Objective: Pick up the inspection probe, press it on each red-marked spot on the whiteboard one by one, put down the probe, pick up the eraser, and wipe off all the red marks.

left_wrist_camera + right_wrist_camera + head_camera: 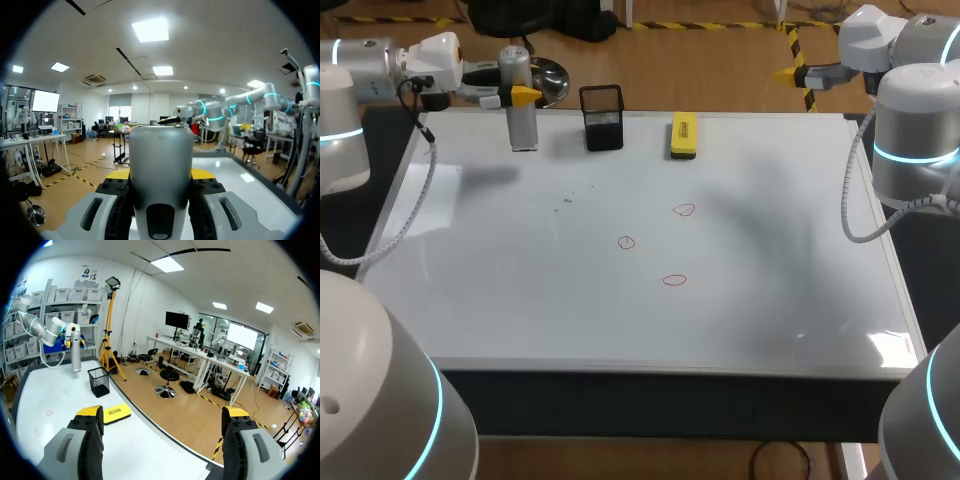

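Note:
My left gripper (510, 97) is shut on the grey cylindrical probe (521, 115) and holds it upright over the back left of the whiteboard (770, 300). In the left wrist view the probe (161, 165) fills the space between the fingers of that gripper (161, 176). Three red marks (684, 210) (626, 242) (674, 280) lie near the board's middle. The yellow eraser (683, 135) lies at the back edge. My right gripper (790, 73) hangs open and empty beyond the back right corner. Its own view shows that gripper (162, 415) with the eraser (111, 413) beside it.
A black mesh holder (603, 117) stands at the back edge between the probe and the eraser, seen also as the holder (99, 381) ahead of the right gripper. Faint dark specks (568, 200) mark the board left of the red marks.

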